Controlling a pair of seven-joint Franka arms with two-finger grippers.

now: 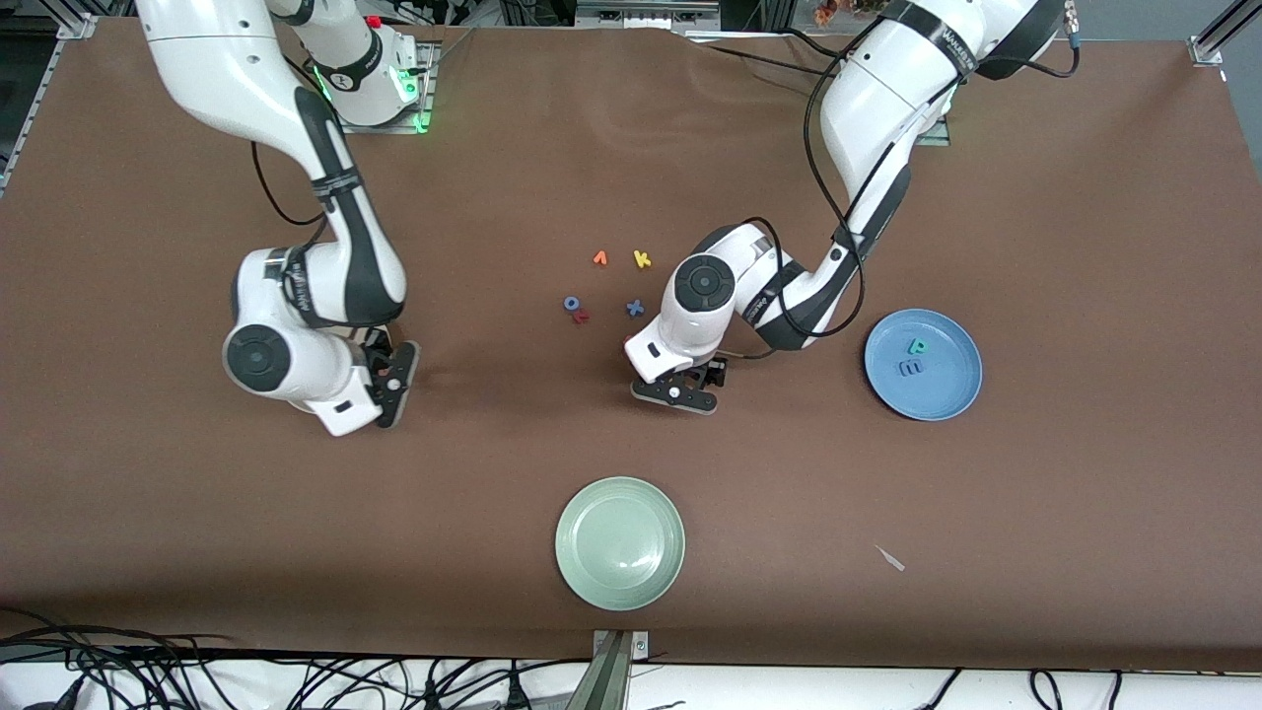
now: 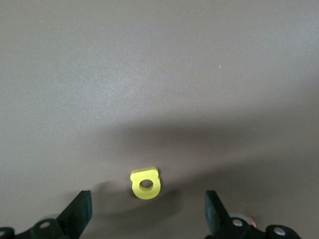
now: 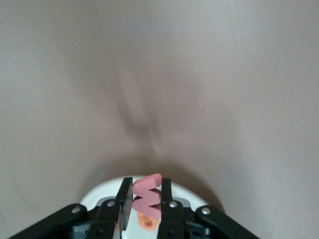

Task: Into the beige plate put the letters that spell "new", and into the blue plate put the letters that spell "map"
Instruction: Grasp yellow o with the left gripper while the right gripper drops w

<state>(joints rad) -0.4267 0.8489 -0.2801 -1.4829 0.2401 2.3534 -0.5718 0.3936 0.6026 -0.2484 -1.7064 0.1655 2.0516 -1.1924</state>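
A: Plates first. What is sitting in each?

B: The blue plate [image 1: 923,366] is lying toward the left arm's end of the table, holding the teal p [image 1: 918,346] and, just nearer the camera, the blue m [image 1: 911,368]. The green plate [image 1: 620,542] is sitting near the table's front edge, mid-length. A pale plate [image 3: 102,193] is showing under the right gripper in its wrist view, with something orange [image 3: 146,222] lying on it; I cannot tell which letter.

A: Grippers?

B: The right gripper [image 3: 145,200] is pinching the pink w [image 3: 148,195] between closed fingers, hanging over that pale plate toward the right arm's end of the table. The left gripper [image 2: 145,211] is standing wide open and holding nothing, over the middle of the table. The yellow a [image 2: 145,183] is lying flat on the cloth between the fingers [image 2: 79,211], touching neither.

A: Loose letters?

B: An orange v [image 1: 599,258], yellow y [image 1: 642,259], blue o [image 1: 571,304], red f [image 1: 582,317] and a blue x [image 1: 635,308] are lying clustered mid-table, farther from the camera than the left gripper.
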